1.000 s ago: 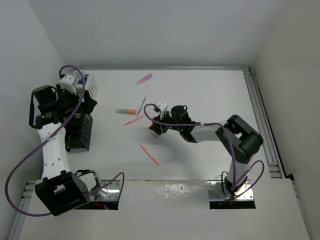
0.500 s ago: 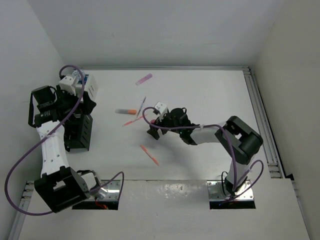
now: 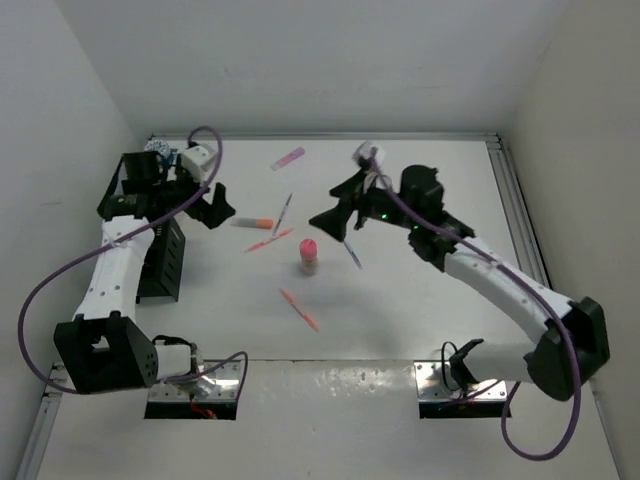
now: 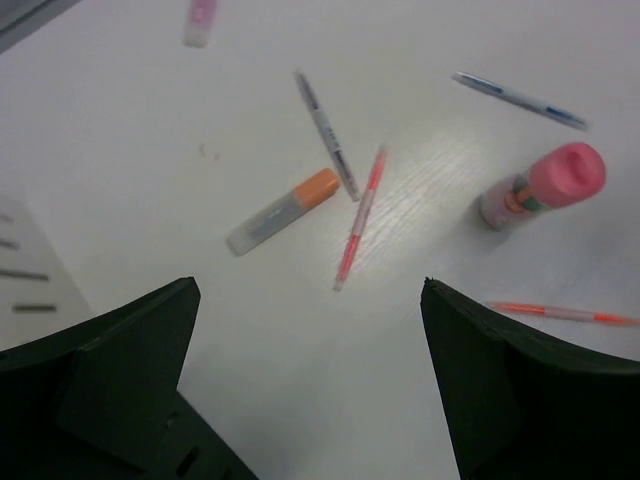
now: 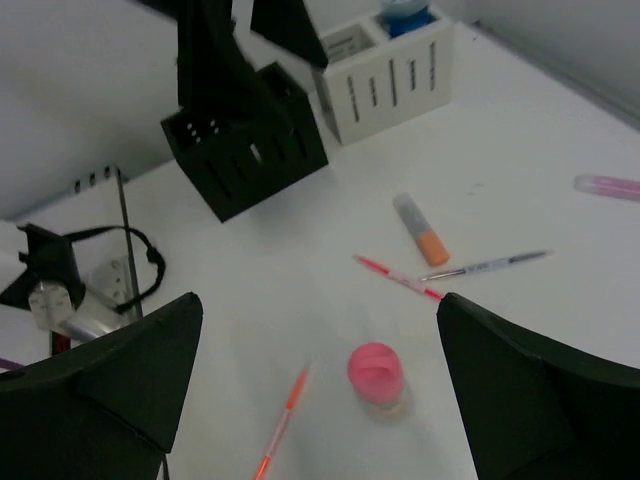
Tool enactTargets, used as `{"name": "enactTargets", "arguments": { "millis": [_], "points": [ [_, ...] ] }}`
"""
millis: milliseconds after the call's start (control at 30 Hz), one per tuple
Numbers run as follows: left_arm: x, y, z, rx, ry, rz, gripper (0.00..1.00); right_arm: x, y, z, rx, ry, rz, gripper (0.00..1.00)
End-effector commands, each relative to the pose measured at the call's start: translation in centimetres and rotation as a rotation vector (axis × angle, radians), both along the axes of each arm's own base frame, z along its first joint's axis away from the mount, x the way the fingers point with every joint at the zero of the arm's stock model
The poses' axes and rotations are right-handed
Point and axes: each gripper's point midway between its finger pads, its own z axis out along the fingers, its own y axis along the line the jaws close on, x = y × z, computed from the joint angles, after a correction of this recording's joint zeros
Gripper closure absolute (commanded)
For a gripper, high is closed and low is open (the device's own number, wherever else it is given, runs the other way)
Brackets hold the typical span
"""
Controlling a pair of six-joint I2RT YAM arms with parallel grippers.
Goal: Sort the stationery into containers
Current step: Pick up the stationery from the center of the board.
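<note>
Left pincer (image 4: 307, 285): jaws spread wide with nothing between them, hanging over the table (image 4: 480, 30).
Right pincer (image 5: 320, 300): also spread, holding nothing.
Bottle (image 5: 378, 377): pink cap, upright, just ahead of the right pincer and roughly centred between its jaws. It lies ahead and to the right of the left pincer.
Orange-capped marker (image 4: 282, 211): lying flat, straight ahead of the left pincer.
Pink pen (image 4: 360, 217): just beside that marker, with a grey pen (image 4: 327, 147) a little further out.
Blue pen (image 4: 520, 98): beyond the bottle, seen from the left pincer.
Orange pen (image 5: 283, 420): close under the right pincer, toward its left jaw.
Purple marker (image 5: 608, 185): well away, far to the right pincer's right.
White box (image 5: 390, 75): far ahead of the right pincer, with a blue-capped jar (image 5: 405, 12) standing in one compartment.
Black box (image 5: 250, 135): beside the white one; I cannot tell what is inside.
Done: one jar appears put away.
Left: seven loose pieces — most of the job.
</note>
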Motion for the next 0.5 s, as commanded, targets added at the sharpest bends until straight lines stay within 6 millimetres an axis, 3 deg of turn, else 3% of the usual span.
{"name": "enactTargets", "arguments": {
  "millis": [0,100,167,267,467],
  "points": [
    [-0.7,-4.3,-0.3,0.107,-0.057,-0.167,0.01,0.7,-5.0,1.6,0.030,0.145,-0.090,0.01],
    [-2.1,-7.8,-3.1,0.130,-0.024,-0.269,0.01,1.9,-10.1,1.7,0.039,0.171,-0.210,0.01],
    [-2.7,-10.4,-4.5,0.116,0.008,-0.320,0.01,2.5,-13.7,-0.4,0.015,0.235,-0.311,0.01],
    [-2.7,-12.9,-7.0,0.113,0.069,-0.288,0.01,2.3,-18.1,-0.7,0.079,0.290,-0.442,0.01],
    [-3.3,-16.7,-9.6,0.110,0.140,-0.332,0.01,1.9,-23.0,-2.2,0.185,0.397,-0.619,0.01]
  ]
}}
